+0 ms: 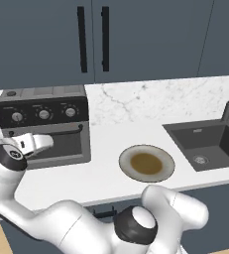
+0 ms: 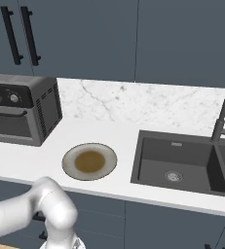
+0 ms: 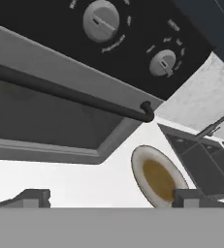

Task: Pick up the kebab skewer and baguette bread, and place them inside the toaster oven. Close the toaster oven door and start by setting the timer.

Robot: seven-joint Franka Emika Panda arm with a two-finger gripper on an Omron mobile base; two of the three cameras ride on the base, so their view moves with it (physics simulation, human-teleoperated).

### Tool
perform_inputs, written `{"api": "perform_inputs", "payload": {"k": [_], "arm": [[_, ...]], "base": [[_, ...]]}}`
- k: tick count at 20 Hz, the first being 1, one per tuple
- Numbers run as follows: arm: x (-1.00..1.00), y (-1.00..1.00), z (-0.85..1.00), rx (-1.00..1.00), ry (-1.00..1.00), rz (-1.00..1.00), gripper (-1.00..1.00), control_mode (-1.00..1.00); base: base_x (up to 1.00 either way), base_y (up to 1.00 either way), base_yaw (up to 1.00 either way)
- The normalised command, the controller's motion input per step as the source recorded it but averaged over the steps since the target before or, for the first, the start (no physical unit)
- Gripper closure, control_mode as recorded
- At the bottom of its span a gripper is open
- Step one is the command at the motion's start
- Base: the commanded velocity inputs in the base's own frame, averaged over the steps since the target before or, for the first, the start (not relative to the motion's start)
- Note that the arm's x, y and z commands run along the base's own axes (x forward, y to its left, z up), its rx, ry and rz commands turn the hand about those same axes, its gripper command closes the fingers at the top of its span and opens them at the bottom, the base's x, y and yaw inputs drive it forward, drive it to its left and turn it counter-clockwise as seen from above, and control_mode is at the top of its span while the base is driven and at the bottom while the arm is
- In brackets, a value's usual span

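Three round knobs [image 1: 44,114] sit in a row on the black top panel of the toaster oven [image 1: 44,126], which stands at the back-left end of the countertop [image 1: 106,149], against the marble backsplash. The toaster oven door [image 1: 61,144] is shut, upright, w/ its black bar handle [image 3: 70,94] running across the top of the dark glass. In the hand view two knobs show above that handle, close up. The glass is too dark to tell what's inside.

Gripper [image 3: 111,198]: jaws spread wide, nothing betw. them, holding nothing. It hangs just in front of the door, lower-left part, apart from it as far as I can tell. In the left base view the arm's wrist section crosses the oven front.

Plate [image 1: 146,162] w/ a brownish centre lies near the front edge of the countertop, betw. the oven and the sink [image 1: 207,141]; nothing on it. Sink is set into the right end, faucet [image 2: 223,114] at its back edge. Dark cabinets w/ two black bar handles [image 1: 92,38] hang above the oven.
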Motion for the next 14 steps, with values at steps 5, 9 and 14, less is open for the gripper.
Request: {"api": "perform_inputs", "payload": {"k": [5, 9, 14], "arm": [[-0.03, 0.0, 0.0, 0.06, -0.44, 0.29, -1.0, -1.0], [0.0, -0.02, 0.0, 0.06, -0.51, 0.27, -1.0, -1.0], [0.21, -0.04, 0.18, 0.0, -0.45, 0.11, -1.0, -1.0]], "base": [[0.0, 0.0, 0.0], [0.0, 0.0, 0.0], [0.0, 0.0, 0.0]]}}
